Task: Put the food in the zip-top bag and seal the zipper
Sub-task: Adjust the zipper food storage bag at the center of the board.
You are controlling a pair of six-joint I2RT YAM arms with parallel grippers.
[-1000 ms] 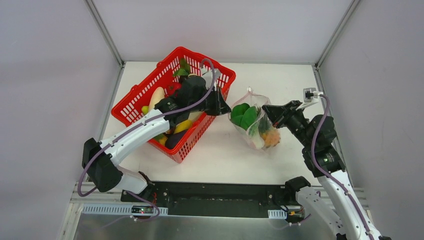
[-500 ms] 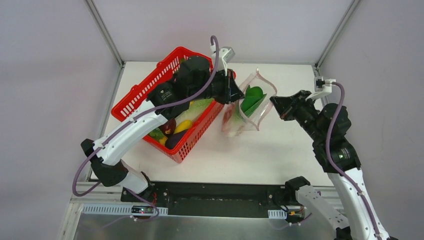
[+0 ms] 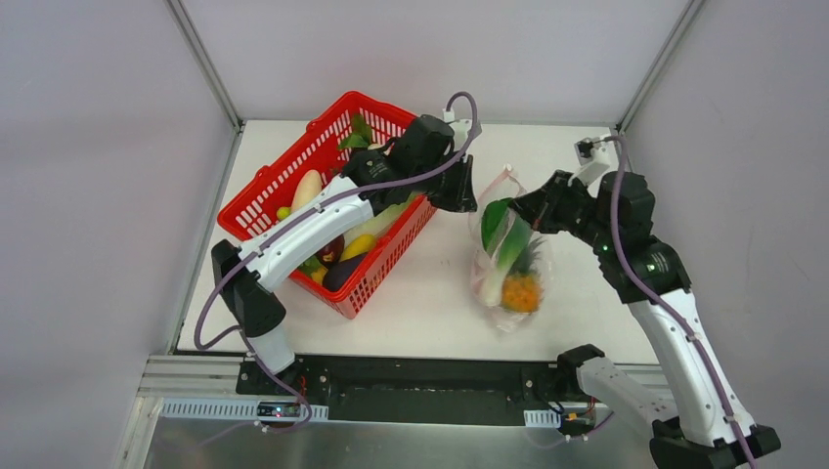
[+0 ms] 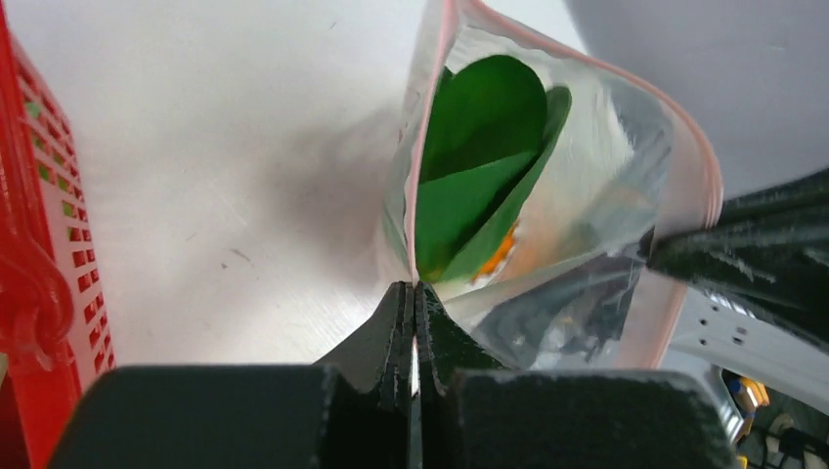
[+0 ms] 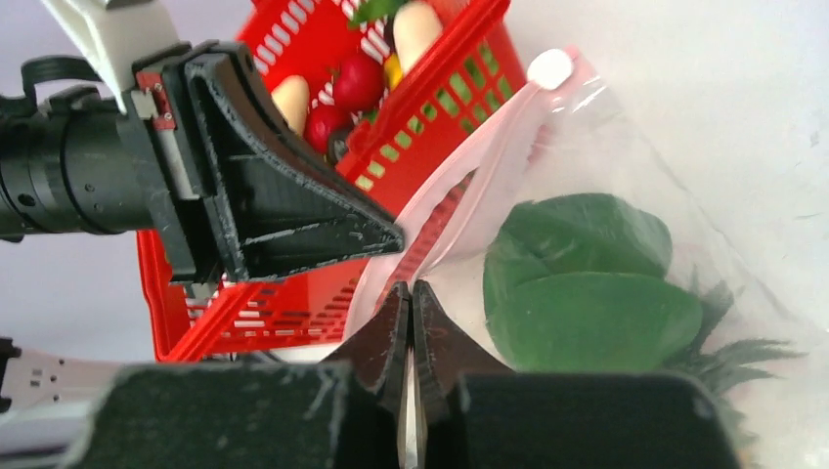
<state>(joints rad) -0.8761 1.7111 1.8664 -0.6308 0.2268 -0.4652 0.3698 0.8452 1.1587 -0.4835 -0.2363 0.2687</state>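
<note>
The clear zip-top bag (image 3: 508, 256) hangs above the table between both grippers. My left gripper (image 3: 474, 201) is shut on one side of its mouth (image 4: 414, 286). My right gripper (image 3: 514, 208) is shut on the opposite side (image 5: 411, 286). The pink zipper (image 4: 708, 181) stands parted, and its white slider (image 5: 550, 68) sits at the far end. Inside the bag lie a green leafy vegetable (image 4: 484, 147) and an orange pineapple (image 3: 521, 291). More food stays in the basket: an eggplant (image 3: 342, 272), a yellow piece (image 3: 358, 244), a white radish (image 3: 306, 188) and red fruit (image 5: 358, 82).
The red mesh basket (image 3: 293, 168) stands on the table to the left of the bag, under my left arm. Grey walls and metal frame posts enclose the table on three sides. Bare white tabletop (image 3: 430, 293) lies beneath and in front of the bag.
Both grippers kept the bag off the table with its mouth spread. The bag now hangs upright, and the food has slid to its bottom. The left arm stretched further right.
</note>
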